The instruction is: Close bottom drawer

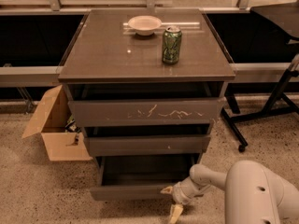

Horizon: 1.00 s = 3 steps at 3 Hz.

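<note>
Standing pulled out, bottom drawer (131,191) spans left-right; claw (172,201), released and empty, sits at its front's right end.

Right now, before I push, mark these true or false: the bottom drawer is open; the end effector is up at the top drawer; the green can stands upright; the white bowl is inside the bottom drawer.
1. The bottom drawer is open. True.
2. The end effector is up at the top drawer. False: it is low, at the right end of the bottom drawer's front.
3. The green can stands upright on the cabinet top. True.
4. The white bowl is inside the bottom drawer. False: it sits on the cabinet top, behind the can.
</note>
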Each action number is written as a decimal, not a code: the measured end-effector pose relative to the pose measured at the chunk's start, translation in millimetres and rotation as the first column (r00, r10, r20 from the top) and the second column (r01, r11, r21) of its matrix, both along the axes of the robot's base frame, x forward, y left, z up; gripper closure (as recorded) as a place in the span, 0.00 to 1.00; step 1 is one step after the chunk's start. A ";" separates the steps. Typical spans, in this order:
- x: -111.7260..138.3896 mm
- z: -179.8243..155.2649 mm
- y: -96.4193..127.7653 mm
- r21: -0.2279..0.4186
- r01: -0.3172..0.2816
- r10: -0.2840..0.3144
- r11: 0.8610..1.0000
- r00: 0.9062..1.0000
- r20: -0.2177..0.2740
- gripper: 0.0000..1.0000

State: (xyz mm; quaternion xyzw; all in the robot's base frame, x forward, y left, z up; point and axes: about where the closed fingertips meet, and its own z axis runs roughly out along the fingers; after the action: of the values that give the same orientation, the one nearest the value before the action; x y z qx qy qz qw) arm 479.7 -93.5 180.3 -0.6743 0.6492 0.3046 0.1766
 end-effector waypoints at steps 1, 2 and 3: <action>-0.6 0.0 -0.1 0.000 0.000 0.000 1.000 1.000 0.000 0.00; 8.7 -1.2 -5.1 0.040 -0.007 0.007 0.999 1.000 0.000 0.00; 9.1 -1.1 -5.1 0.040 -0.007 0.007 0.999 1.000 0.001 0.00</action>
State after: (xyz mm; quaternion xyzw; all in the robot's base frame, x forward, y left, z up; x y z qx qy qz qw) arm 488.8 -98.7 179.2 -0.6729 0.6407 0.3177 0.1892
